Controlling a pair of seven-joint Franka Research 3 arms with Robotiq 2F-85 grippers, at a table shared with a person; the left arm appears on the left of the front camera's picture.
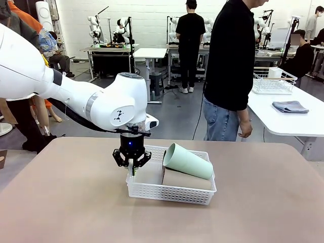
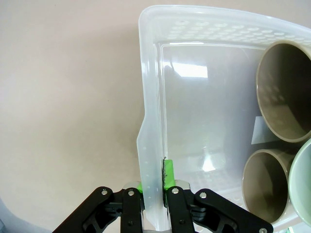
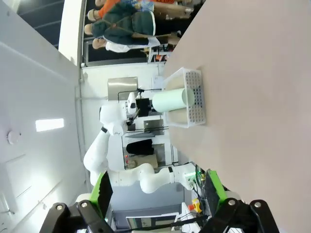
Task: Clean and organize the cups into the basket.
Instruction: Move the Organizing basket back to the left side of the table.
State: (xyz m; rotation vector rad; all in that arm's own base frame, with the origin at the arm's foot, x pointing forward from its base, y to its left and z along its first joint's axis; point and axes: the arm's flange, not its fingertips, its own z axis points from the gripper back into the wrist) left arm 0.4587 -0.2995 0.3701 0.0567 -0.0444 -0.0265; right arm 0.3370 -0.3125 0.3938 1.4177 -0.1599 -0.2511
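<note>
Basket stands near the middle of the worktop. Left gripper hangs over its left end with the jaws clamped on the left wall, one green pad inside the wall and the other outside. Mint cup lies on its side on top of two brown cups, mouth to the left, all in the right part of the basket. Right gripper is well apart from the basket, jaws wide and holding nothing
</note>
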